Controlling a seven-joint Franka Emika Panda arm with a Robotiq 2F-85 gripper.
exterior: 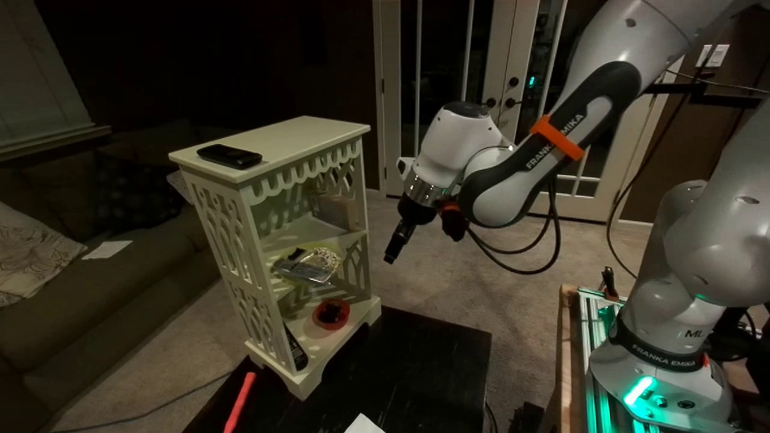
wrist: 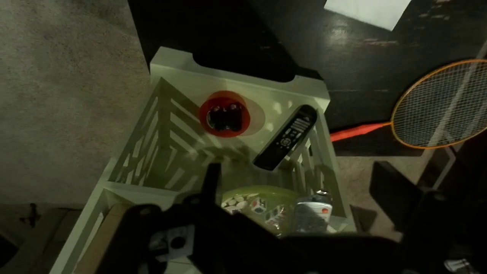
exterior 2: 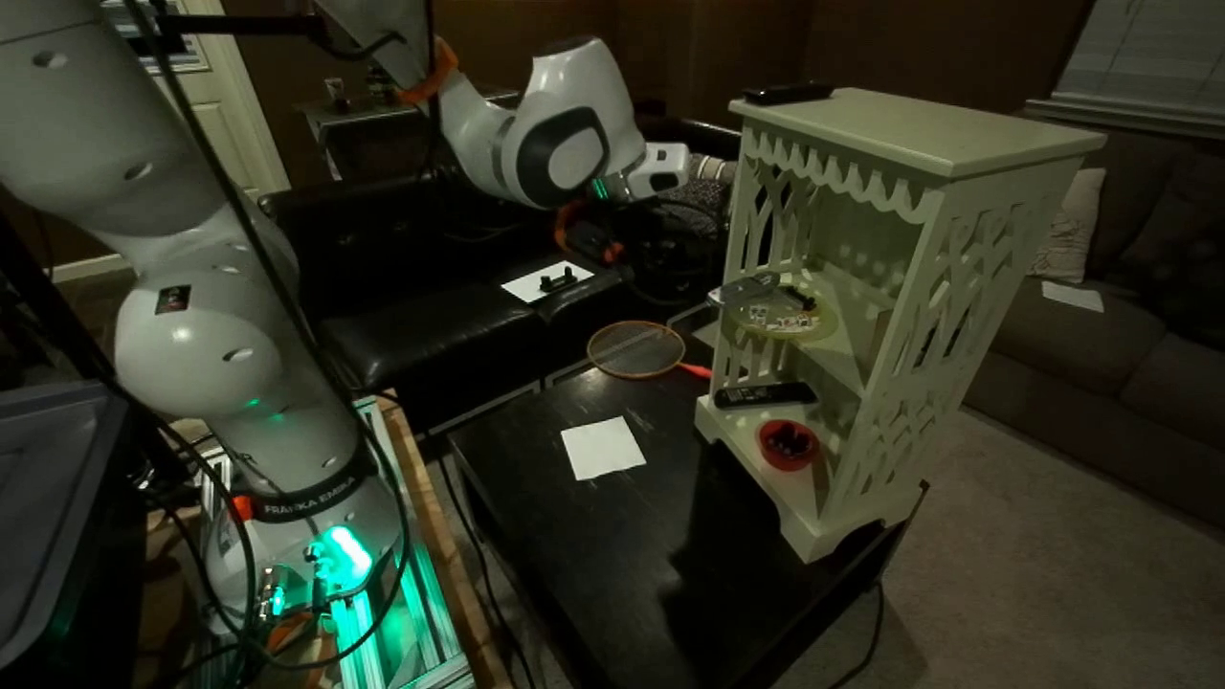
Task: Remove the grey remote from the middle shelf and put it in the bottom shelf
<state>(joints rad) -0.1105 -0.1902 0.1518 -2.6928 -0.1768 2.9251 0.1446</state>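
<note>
"So, how does the gripper (wrist: 296,167) stand?"

"Released. Its black, blocky fingers (wrist: 213,184) are spread wide, and between them the wrist view shows the grey remote (wrist: 312,215), lying farther off and apart from both."

"What is the remote resting on?"

"A round yellow-green dish (wrist: 262,189) on the middle shelf (exterior 2: 837,359). The remote is smooth and pale with one reddish button (wrist: 325,211); the gripper's body hides its near end in the wrist view. The small pale pieces (wrist: 259,205) in the dish are too blurred to name."

"Anything else at that level?"

"A flat-faced tan block (exterior: 337,210), off to one side of the gripper, which partly covers it in the wrist view."

"And farther down from the fingertips?"

"The bottom shelf (wrist: 266,101). A long black remote (wrist: 285,140) with pale keys lies slantwise there by the lattice-cut side of the cream rack (exterior 2: 909,124), near a round red bowl (wrist: 228,133). The dark, glossy contents (wrist: 225,118) I can't make out."

"And farthest away from the gripper?"

"A scuffed black table (exterior 2: 574,565). It carries a racket (wrist: 441,106) with an orange hoop and fine mesh, its head cut off at the wrist view's edge and its red handle (wrist: 359,131) running out of sight behind the rack, and a white sheet (wrist: 369,11), cropped too. Past those, a black leather couch (exterior 2: 421,335) sinks into shadow."
</note>
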